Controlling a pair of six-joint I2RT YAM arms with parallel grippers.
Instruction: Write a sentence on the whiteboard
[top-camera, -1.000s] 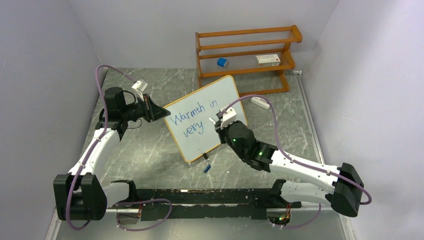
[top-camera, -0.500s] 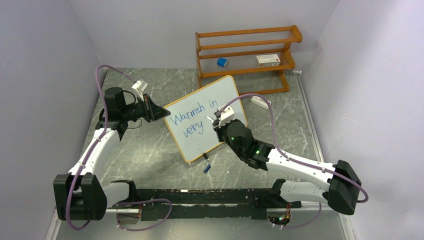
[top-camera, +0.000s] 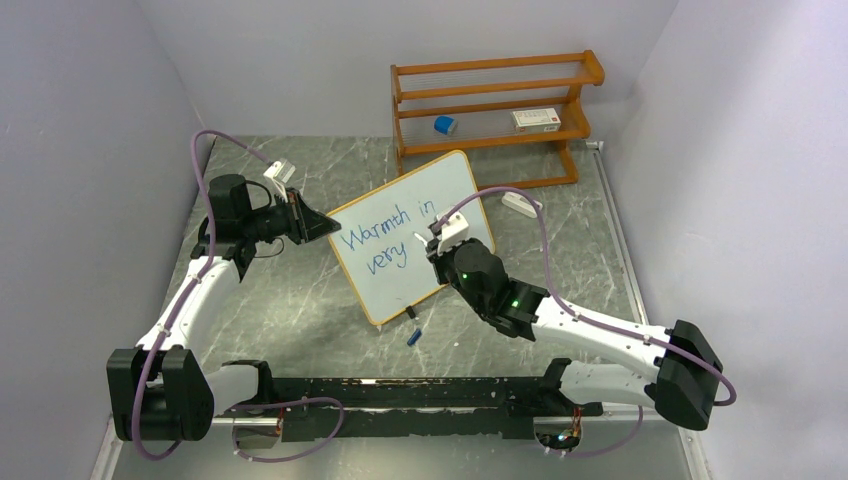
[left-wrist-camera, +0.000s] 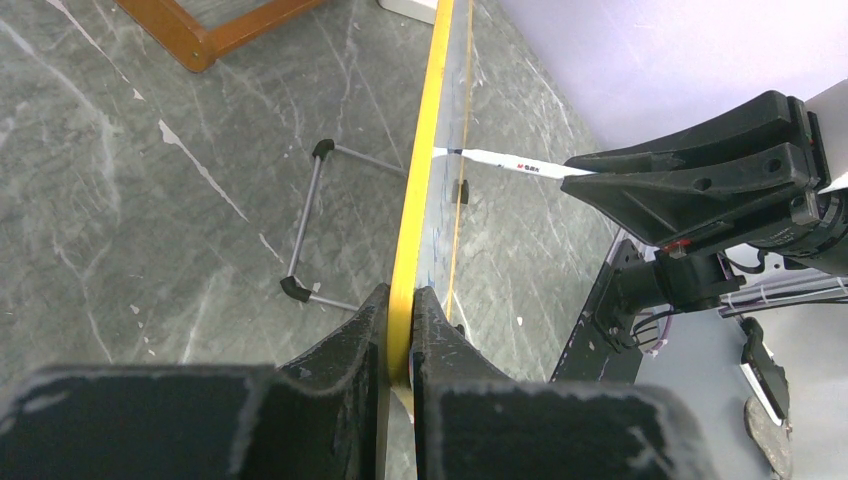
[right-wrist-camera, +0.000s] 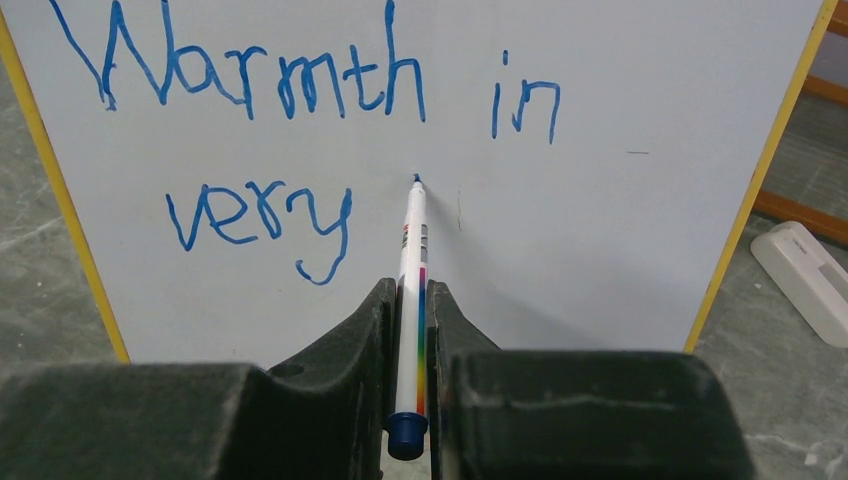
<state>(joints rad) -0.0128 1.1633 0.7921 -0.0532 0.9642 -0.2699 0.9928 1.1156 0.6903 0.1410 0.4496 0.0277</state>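
Barely shifted since a second ago, right gripper clenches marker, tip at whiteboard beside sentence "Warmth in very"; left gripper clamps whiteboard's edge.

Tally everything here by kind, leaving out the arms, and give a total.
whiteboard: 1
marker: 1
shelf rack: 1
items on the rack: 2, blue object and white box
loose pieces on the table: 2, white block and small blue piece
Total: 7
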